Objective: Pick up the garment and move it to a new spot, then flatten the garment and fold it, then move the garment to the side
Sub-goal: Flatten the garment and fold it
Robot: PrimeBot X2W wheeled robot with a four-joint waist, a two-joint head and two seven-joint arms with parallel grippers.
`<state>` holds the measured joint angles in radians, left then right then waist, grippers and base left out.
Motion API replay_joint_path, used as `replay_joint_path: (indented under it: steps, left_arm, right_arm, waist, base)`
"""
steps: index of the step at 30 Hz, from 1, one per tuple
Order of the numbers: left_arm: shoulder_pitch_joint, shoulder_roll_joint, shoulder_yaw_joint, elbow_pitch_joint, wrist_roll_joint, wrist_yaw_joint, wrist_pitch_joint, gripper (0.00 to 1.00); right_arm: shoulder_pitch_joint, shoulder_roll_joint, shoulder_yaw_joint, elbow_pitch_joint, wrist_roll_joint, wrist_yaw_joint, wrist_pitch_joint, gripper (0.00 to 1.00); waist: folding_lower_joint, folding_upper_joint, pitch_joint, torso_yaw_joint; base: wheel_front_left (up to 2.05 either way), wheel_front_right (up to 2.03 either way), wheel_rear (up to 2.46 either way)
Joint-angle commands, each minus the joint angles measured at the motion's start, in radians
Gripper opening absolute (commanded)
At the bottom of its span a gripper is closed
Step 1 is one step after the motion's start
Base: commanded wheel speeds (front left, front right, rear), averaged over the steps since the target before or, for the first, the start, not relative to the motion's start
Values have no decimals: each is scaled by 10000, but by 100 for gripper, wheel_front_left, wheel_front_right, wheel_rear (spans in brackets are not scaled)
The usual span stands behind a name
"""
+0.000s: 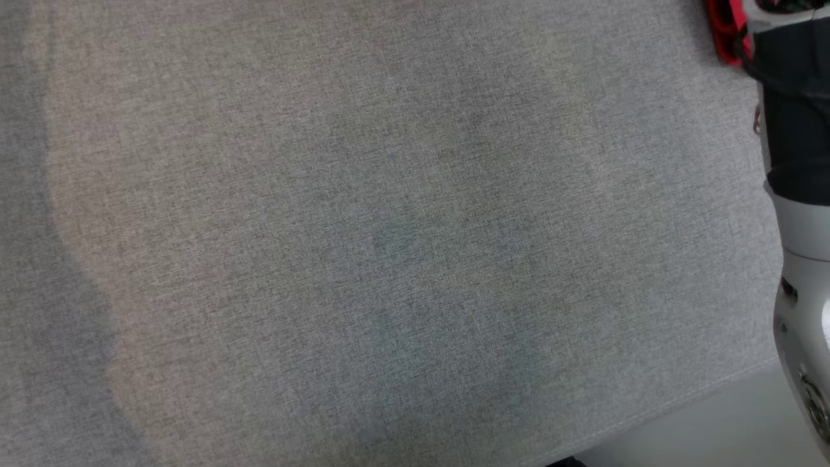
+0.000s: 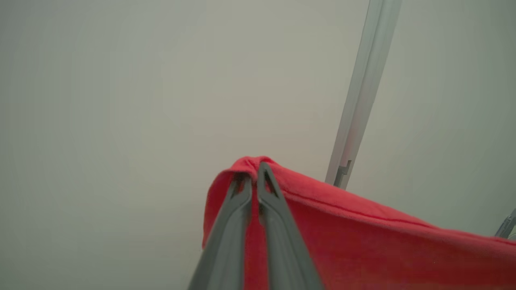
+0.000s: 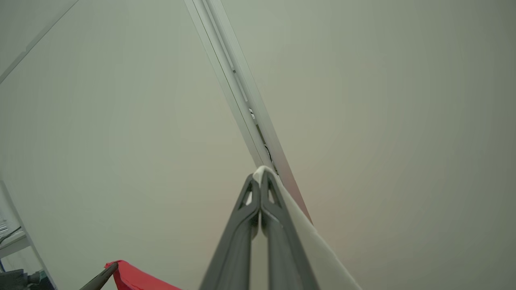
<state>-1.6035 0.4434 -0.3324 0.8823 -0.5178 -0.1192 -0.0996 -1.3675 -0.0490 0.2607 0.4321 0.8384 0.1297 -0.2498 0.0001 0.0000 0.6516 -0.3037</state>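
Wrist views show left gripper [image 2: 254, 177] and right gripper [image 3: 261, 181] clamped shut on the garment [image 2: 363, 241], aloft; placing, flattening, folding judged outstanding.

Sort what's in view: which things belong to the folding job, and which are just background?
Job:
- garment
- left gripper, shut on its red edge
- right gripper, shut on a white edge, apparently of the same garment
- grey fabric surface, where it could be laid

Background:
- wall rail
- wall
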Motion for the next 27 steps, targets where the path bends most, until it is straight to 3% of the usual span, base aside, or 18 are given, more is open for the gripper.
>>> replay_joint_path:
  steps: [1,10,13,17,27]
  left_arm:
    - [-15,-6,-40,85,-45,-43,-142,0]
    - [-196,-65,-353,483,-407,-116,-573,0]
    - [129,3,-584,326,-974,-106,-502,0]
    - [1063,142,-1123,-488,-1972,-109,-322,0]
    - [4806,1234,-2250,-3266,-4027,-111,-723,0]
  right_arm:
    - [60,-85,50,-23,104,19,-125,0]
    - [538,-187,575,-458,431,19,-168,0]
    - [1119,-421,812,-998,582,19,-171,0]
    - [2062,-837,1079,-1587,771,19,-166,0]
    - [5866,-2066,1490,-3351,1030,19,-136,0]
  waist:
    - [-1,0,32,-20]
    - [-1,0,-151,22]
    - [-1,0,-282,109]
    - [-1,0,-464,347]
    - [-1,0,-1460,1139]
  base:
    - [0,0,0]
    - [0,0,0]
    - [0,0,0]
    - [0,0,0]
    - [0,0,0]
